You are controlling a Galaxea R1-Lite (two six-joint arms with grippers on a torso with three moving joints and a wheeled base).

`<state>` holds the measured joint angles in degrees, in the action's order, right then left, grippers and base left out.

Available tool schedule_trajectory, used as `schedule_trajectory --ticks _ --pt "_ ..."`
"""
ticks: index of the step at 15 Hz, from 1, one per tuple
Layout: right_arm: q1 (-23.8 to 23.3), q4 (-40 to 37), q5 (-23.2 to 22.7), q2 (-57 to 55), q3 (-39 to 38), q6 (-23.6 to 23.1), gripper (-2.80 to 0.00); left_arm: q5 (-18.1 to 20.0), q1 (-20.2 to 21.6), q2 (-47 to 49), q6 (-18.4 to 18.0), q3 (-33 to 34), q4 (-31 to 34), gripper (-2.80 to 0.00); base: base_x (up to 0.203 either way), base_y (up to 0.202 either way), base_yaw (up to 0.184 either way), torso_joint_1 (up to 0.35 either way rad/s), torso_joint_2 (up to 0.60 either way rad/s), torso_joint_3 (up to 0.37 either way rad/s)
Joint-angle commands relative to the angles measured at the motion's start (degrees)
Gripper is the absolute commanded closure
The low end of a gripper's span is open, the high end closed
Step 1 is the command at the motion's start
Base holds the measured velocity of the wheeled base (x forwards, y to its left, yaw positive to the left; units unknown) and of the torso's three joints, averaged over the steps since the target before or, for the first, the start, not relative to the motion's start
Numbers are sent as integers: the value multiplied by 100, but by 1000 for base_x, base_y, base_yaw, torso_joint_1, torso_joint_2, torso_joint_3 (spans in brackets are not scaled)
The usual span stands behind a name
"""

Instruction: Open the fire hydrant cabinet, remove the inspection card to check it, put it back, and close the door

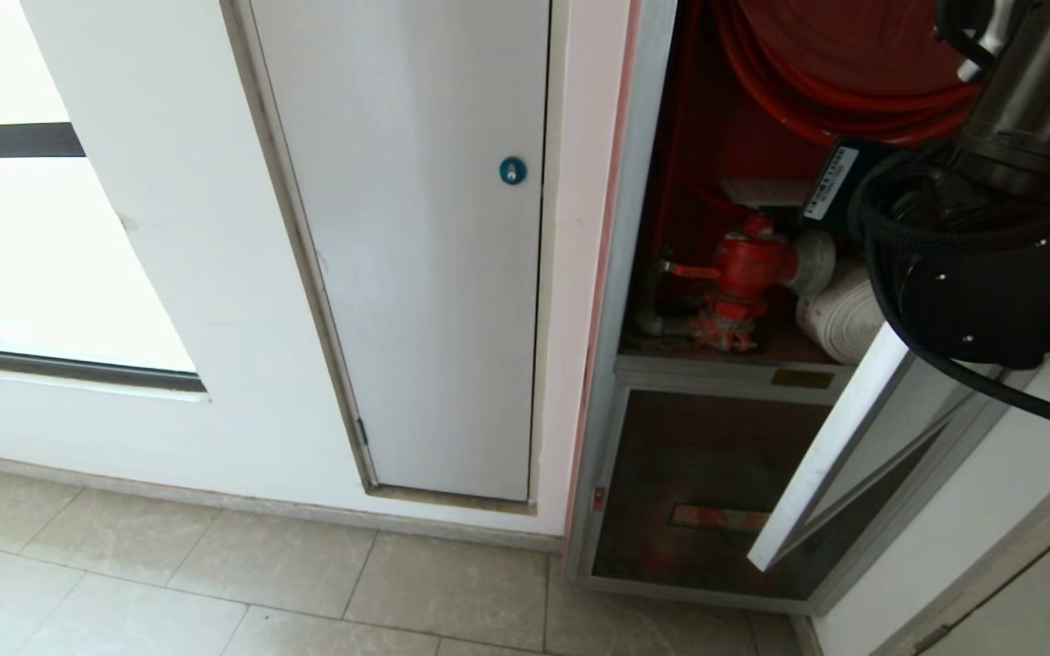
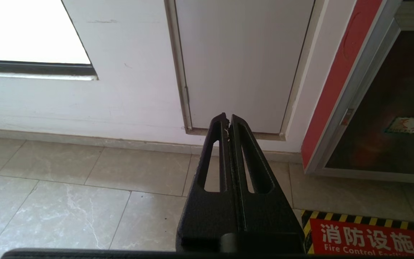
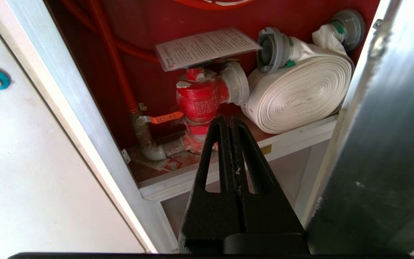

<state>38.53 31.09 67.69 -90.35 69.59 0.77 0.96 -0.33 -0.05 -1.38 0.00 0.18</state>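
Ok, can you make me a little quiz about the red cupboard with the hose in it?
1. True or false: the door of the fire hydrant cabinet stands open.
2. Where does the inspection card lie?
A. On the floor
B. On top of the red valve
C. Between the right gripper fingers
3. Fill in: beside the valve lies a rolled white ____.

Key
1. True: the door is swung out and the red inside shows.
2. B: the card rests on the valve; the right gripper is shut and holds nothing.
3. Hose.
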Motion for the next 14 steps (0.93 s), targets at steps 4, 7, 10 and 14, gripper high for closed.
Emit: schedule_trajectory --ticks 4,7,10,14 --pt "-4 29 33 194 -292 4 0 0 -2 5 -3 0 -1 0 0 0 0 0 0 0" --pt "-4 46 33 322 -504 -102 0 0 -2 5 -3 0 -1 0 0 0 0 0 0 0" --pt "-4 153 28 432 -664 -151 0 0 -2 5 -3 0 -1 0 0 0 0 0 0 0" --pt "-4 637 1 466 -830 -478 0 0 -2 5 -3 0 -1 0 0 0 0 0 0 0"
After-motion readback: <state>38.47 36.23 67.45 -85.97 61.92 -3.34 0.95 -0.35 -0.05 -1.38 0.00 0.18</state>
